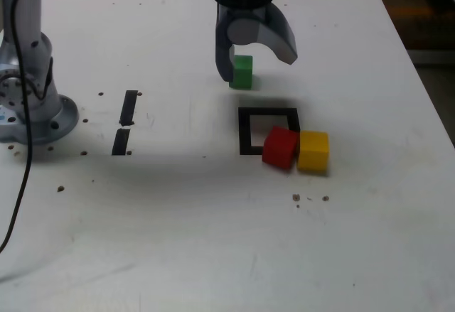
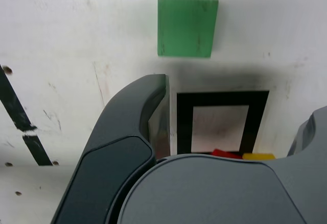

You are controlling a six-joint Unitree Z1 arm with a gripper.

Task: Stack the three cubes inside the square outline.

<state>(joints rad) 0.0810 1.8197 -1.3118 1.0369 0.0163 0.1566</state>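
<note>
The green cube [image 1: 242, 72] [image 2: 187, 25] rests on the white table just beyond the far side of the square outline [image 1: 245, 131] [image 2: 184, 122]. My gripper [image 1: 257, 67] [image 2: 237, 101] hangs over it, open, holding nothing. One finger [image 1: 225, 60] stands close beside the cube at the exterior view's left; the other is off to its right. In the wrist view the cube lies ahead of the fingertips, not between them. The red cube [image 1: 280, 147] [image 2: 225, 153] overlaps the outline's near right corner, tilted askew. The yellow cube [image 1: 313, 151] [image 2: 258, 156] touches the red one, outside the outline.
Two short black tape strips [image 1: 129, 107] [image 1: 121, 141] lie at the exterior view's left, near the arm's round base [image 1: 28, 106]. A black cable [image 1: 15, 205] trails down that side. The table's edge [image 1: 426, 106] runs along the right. Small dark specks dot the surface.
</note>
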